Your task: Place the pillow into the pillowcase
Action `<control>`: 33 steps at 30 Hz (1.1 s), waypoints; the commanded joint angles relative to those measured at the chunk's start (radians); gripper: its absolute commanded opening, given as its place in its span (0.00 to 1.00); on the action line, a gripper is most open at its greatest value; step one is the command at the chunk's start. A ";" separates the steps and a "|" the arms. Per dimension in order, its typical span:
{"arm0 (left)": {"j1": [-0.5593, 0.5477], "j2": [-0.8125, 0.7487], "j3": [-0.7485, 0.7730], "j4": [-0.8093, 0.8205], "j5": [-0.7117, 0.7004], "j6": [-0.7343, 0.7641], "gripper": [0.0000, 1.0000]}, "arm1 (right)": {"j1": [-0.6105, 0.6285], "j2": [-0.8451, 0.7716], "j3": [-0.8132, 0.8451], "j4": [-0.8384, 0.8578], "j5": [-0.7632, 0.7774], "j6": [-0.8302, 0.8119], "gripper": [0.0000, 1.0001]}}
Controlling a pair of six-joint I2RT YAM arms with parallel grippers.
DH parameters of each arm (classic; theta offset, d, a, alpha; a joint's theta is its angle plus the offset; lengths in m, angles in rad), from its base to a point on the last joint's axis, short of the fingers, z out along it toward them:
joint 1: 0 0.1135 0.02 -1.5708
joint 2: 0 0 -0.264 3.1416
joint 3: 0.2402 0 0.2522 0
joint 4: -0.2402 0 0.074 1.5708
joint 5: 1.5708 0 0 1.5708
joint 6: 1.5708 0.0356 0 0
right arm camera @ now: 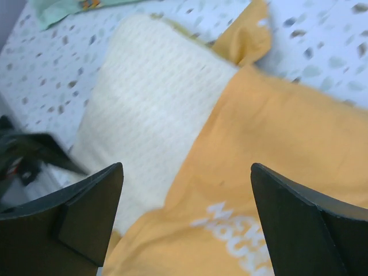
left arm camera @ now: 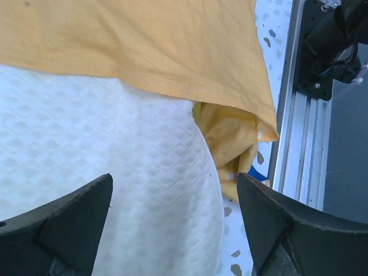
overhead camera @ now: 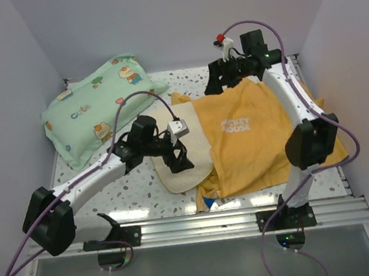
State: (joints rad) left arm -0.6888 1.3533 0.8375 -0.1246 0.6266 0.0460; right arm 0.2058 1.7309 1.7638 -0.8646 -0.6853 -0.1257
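The left gripper [left arm camera: 173, 190] stood with jaws apart over the pillow [left arm camera: 86, 138], the pillowcase [left arm camera: 144, 40] just ahead; the right gripper [right arm camera: 187, 172], also spread, hung above both.

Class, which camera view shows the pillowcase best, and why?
Top external: the pillowcase shows nearly whole, lettering readable, draped over the pillow. Left wrist shows only its hem and a bunched corner; right wrist shows a blurred patch with cut-off lettering.

I read white "MICKEY MOUSE" on the orange-yellow pillowcase [overhead camera: 258, 139] by the right edge of the table [overhead camera: 145, 199]; the lettering on the mint-green pillow [overhead camera: 94, 108], far left corner, is too small for me to read.
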 commanded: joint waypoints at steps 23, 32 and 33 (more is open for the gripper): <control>0.655 0.513 0.615 -0.076 0.194 0.158 0.92 | 0.294 0.603 0.234 0.098 -0.005 -0.133 0.76; 0.562 0.677 0.684 -0.063 0.240 0.189 0.98 | 0.308 0.239 -0.217 0.164 -0.120 -0.242 0.61; 0.545 0.691 0.683 -0.064 0.254 0.193 1.00 | 0.310 0.199 -0.230 0.151 -0.134 -0.262 0.59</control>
State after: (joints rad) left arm -0.0784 1.9915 1.4956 -0.2031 0.8158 0.2028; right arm 0.5098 2.0548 1.5818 -0.6456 -0.7456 -0.3161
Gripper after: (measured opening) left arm 0.985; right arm 0.608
